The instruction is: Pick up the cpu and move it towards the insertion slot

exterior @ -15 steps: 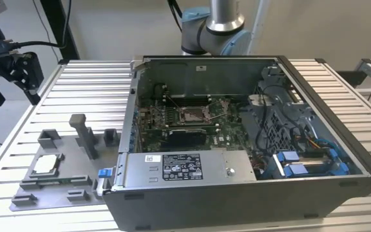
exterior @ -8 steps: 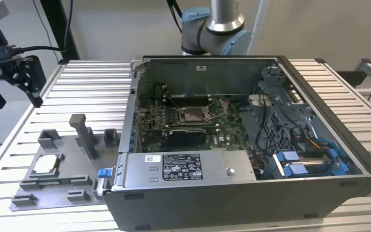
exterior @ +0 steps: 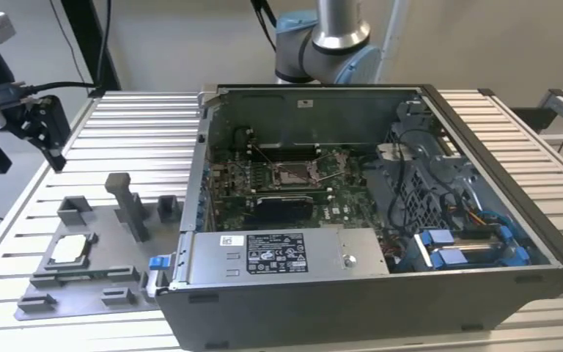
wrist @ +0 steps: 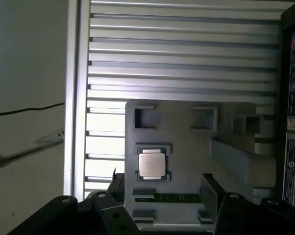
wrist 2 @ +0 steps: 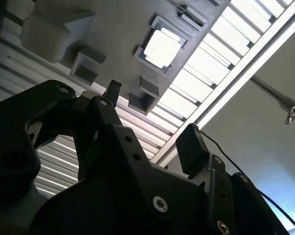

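The cpu (exterior: 70, 251), a small silvery square chip, lies flat in a shallow pocket of the grey fixture plate (exterior: 96, 282) at the exterior view's left. Both wrist views look down on the cpu (wrist 2: 162, 48) (wrist: 151, 164). My black gripper (exterior: 27, 156) hangs well above the table, beyond the fixture's far left side. It is open, with nothing between its fingers (wrist 2: 112, 89), and apart from the chip. My gripper (wrist: 162, 185) frames the fixture's near edge in the first wrist view. The insertion slot (exterior: 292, 174), a shiny metal frame with a dark centre, sits on the motherboard inside the open computer case (exterior: 360, 293).
Grey blocks and a tall upright post (exterior: 125, 202) stand on the fixture plate between the chip and the case wall. Inside the case are a plain black recess (exterior: 279, 209), a power supply (exterior: 281, 253) and a drive cage with blue clips (exterior: 457, 246). The slatted table (exterior: 135, 125) has edges close at the left.
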Tool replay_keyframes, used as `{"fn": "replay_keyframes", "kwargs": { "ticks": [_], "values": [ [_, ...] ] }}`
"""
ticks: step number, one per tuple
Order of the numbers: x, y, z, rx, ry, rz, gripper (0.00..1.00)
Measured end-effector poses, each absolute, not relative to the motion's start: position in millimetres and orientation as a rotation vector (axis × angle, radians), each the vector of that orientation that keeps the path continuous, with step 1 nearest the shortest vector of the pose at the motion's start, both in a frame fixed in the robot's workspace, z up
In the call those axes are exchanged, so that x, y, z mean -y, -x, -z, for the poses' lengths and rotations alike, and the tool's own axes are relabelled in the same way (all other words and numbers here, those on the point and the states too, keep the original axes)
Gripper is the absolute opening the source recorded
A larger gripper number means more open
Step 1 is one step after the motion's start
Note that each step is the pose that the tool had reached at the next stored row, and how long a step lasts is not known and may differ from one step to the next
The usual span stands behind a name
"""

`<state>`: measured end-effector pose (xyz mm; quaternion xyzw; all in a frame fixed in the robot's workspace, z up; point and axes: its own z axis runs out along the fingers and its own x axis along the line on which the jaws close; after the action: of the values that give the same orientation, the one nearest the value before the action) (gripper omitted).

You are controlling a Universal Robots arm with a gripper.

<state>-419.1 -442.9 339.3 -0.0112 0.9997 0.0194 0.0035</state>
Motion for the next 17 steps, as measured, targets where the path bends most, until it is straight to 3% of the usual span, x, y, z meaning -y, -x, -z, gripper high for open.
{"fn": "replay_keyframes", "kwargs": {
  "ticks": [17],
  "values": [
    [444,419,-308,-3.133,0.037,-0.061,1.0]
  ]
}}
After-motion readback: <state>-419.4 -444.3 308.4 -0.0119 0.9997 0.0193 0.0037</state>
